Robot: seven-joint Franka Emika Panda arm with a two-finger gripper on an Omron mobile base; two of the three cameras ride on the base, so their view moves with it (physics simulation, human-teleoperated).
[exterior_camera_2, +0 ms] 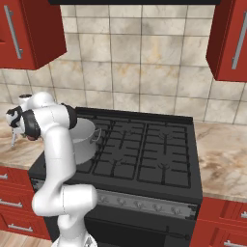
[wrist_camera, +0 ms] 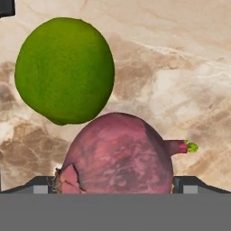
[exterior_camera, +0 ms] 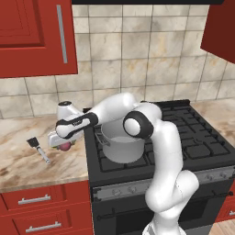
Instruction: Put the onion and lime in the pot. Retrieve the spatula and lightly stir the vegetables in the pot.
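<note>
Gripper (wrist_camera: 115, 186) wide, straddling onion (wrist_camera: 118, 155) on desk (wrist_camera: 189, 81), near stove-side edge. Lime (wrist_camera: 64, 70) just beside. Onion round, firm, probably slick; I'd pinch across middle.

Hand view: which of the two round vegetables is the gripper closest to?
The onion, the reddish-purple ball between the open gripper's finger tips. The green lime lies farther off on the counter.

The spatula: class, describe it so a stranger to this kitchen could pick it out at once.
Left of the stove runs a marble counter. The spatula lies there, left of the arm's hand: a black squarish blade on a thin silver handle, flat and long where the onion nearby is round.
</note>
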